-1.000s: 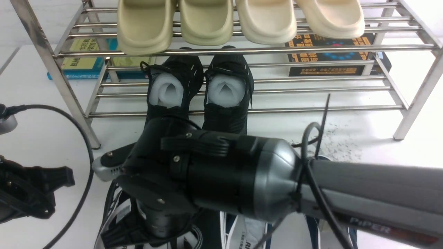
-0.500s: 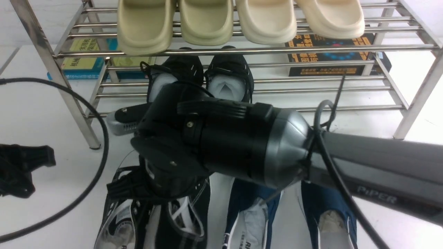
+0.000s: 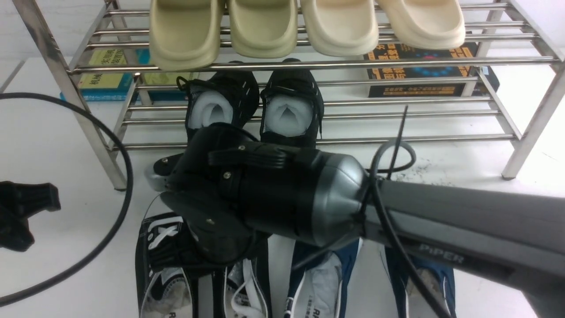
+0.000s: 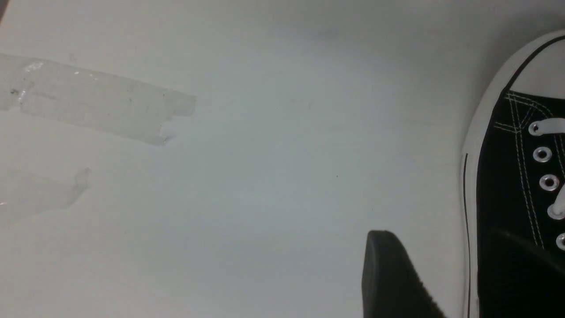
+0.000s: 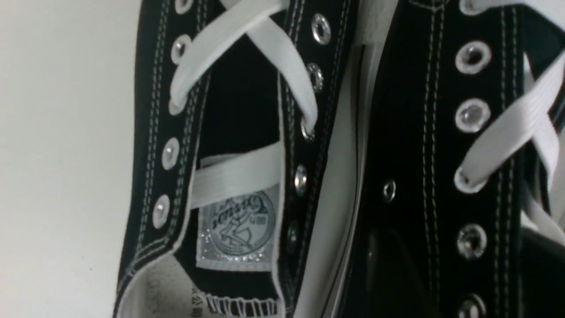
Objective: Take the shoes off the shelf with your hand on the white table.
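Front camera: on the robot's side, facing forward and slightly down at the shelf, near. Left wrist camera: close above the white table, one of the shoes partly in view. Right wrist camera: very close over the shoes. All three views share them.

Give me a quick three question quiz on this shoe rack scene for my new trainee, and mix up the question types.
1. Short answer: which shoes lie on the white table right beside the black canvas sneakers?
2. True or false: the lower tier of the shelf is empty.
3. Multiple choice: the shelf's top tier holds A) boots, B) beige slippers, C) nothing.
Key: 1. The navy slip-ons. 2. False: the black knit shoes stand there. 3. B.
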Robot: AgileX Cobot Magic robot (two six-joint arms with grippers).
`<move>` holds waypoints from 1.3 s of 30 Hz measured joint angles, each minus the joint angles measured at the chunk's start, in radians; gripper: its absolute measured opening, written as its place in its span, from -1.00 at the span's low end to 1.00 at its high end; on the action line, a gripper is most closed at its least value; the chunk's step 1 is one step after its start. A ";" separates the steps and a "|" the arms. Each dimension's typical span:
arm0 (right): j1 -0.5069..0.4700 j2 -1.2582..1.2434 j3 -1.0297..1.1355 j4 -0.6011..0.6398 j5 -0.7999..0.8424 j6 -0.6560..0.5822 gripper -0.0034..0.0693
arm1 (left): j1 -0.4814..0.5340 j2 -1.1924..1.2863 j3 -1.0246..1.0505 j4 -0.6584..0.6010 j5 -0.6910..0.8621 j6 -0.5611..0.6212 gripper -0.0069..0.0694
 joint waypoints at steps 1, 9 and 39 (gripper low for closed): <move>0.000 -0.001 -0.011 0.004 0.022 -0.013 0.27 | 0.000 0.000 0.000 0.000 0.000 0.000 0.01; 0.000 -0.143 -0.121 0.031 0.145 -0.281 0.36 | 0.000 0.000 0.000 -0.014 0.004 0.000 0.01; 0.000 -1.407 0.977 -0.173 -0.226 -0.331 -0.94 | 0.000 0.000 0.000 -0.034 0.022 -0.051 0.01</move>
